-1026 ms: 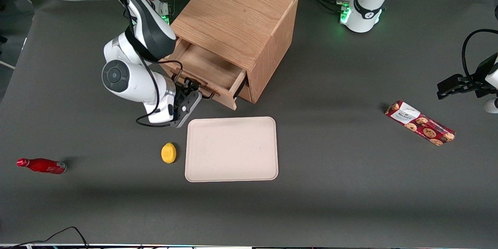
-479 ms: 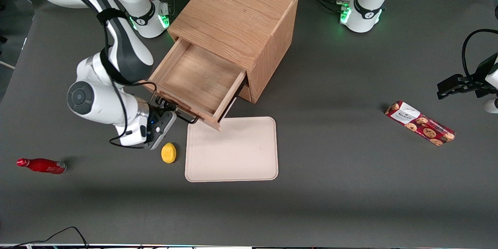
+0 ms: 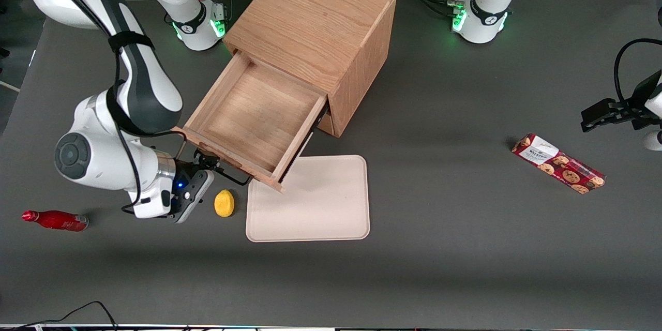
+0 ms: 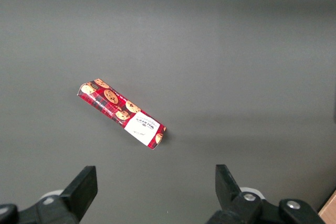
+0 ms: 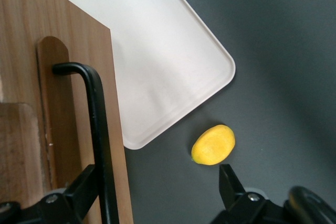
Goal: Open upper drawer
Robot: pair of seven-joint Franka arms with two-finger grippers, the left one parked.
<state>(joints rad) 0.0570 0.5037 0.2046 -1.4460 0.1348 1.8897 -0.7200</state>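
Note:
The upper drawer [image 3: 248, 119] of the light-oak cabinet [image 3: 315, 15] stands pulled far out, and its inside is bare wood. Its thin black bar handle [image 3: 231, 175] runs along the flat wood front nearest the front camera. My right gripper [image 3: 204, 164] is at the end of that handle that lies toward the working arm's end of the table. In the right wrist view the gripper [image 5: 157, 192] is open. The handle [image 5: 97, 124] runs between the fingers, close against one of them, in front of the drawer front [image 5: 52, 40]. The bottom drawer is almost wholly hidden under the open one.
A beige tray [image 3: 310, 201] lies on the table, with the open drawer's corner over its edge; it also shows in the right wrist view [image 5: 157, 56]. A lemon [image 3: 224, 203] lies beside the tray, close to my gripper. A red bottle [image 3: 56, 220] lies toward the working arm's end. A cookie box [image 3: 558, 164] lies toward the parked arm's end.
The upper drawer has slid much farther out of the cabinet. My gripper has moved with its handle toward the front camera, and the drawer's corner now overhangs the tray.

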